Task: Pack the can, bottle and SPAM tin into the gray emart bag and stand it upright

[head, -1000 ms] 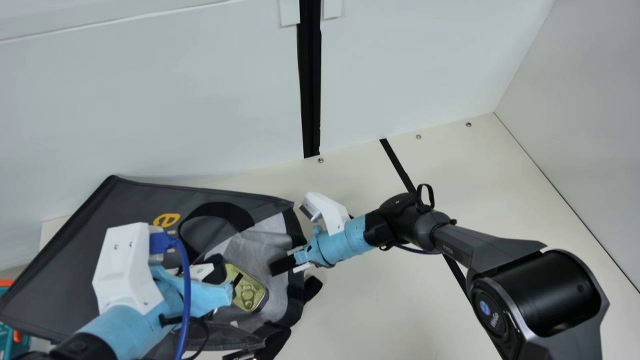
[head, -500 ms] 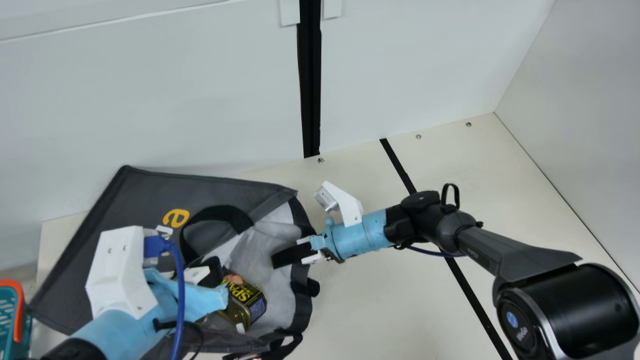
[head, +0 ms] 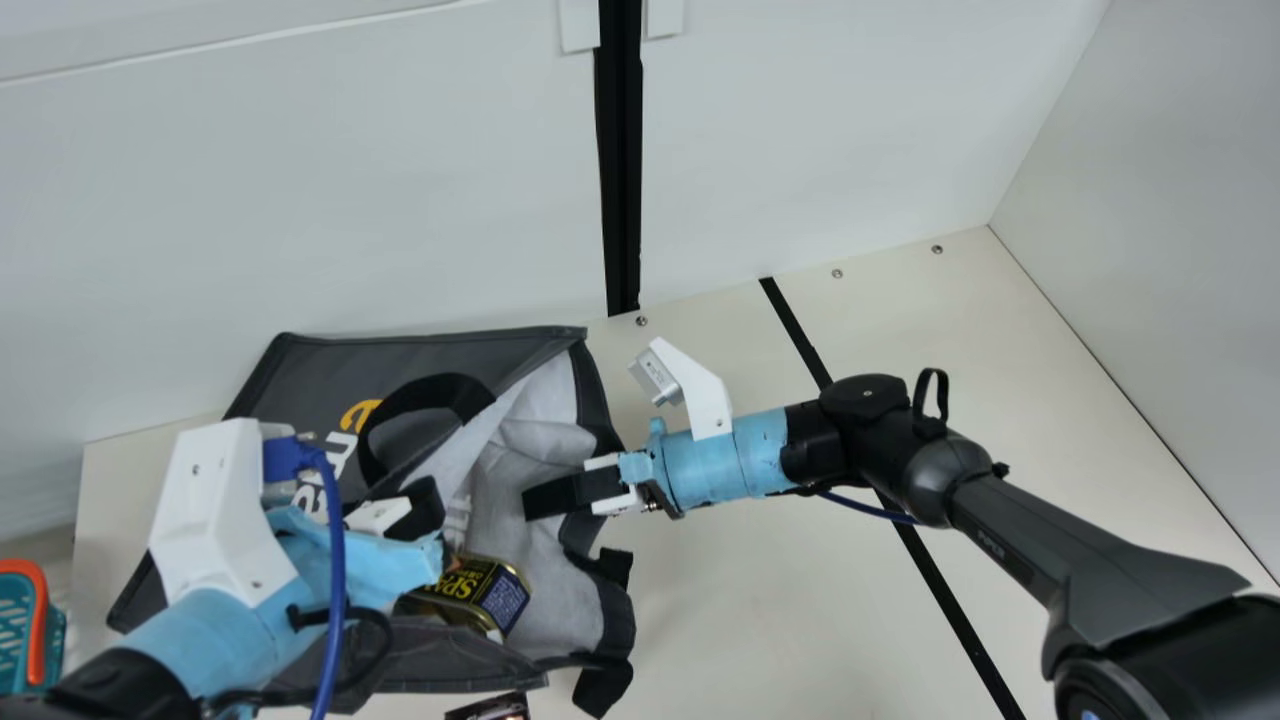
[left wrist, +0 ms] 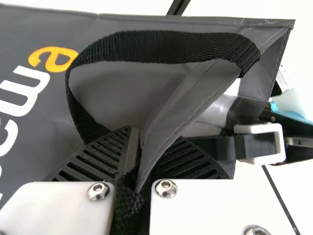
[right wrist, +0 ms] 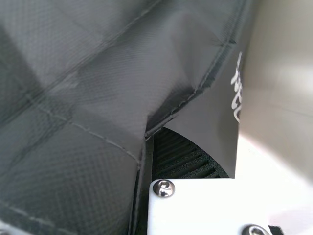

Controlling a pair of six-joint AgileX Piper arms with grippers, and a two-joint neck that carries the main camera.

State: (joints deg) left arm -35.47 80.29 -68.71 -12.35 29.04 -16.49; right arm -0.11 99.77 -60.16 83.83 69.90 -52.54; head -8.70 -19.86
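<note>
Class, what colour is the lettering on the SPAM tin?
Yellow, on the tin; main view shows it best.

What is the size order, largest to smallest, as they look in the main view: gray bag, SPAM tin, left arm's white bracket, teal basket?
1. Gray bag
2. Left arm's white bracket
Unranked, both smaller: SPAM tin and teal basket, too alike to separate.

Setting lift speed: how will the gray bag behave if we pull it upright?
Likely floppy: the gray bag has creased, slumping walls, so it may fold rather than swing up as one piece. The black handle loop seems stiffer, holding its arch. Weight may shift, as the SPAM tin lies loose-looking inside.
</note>
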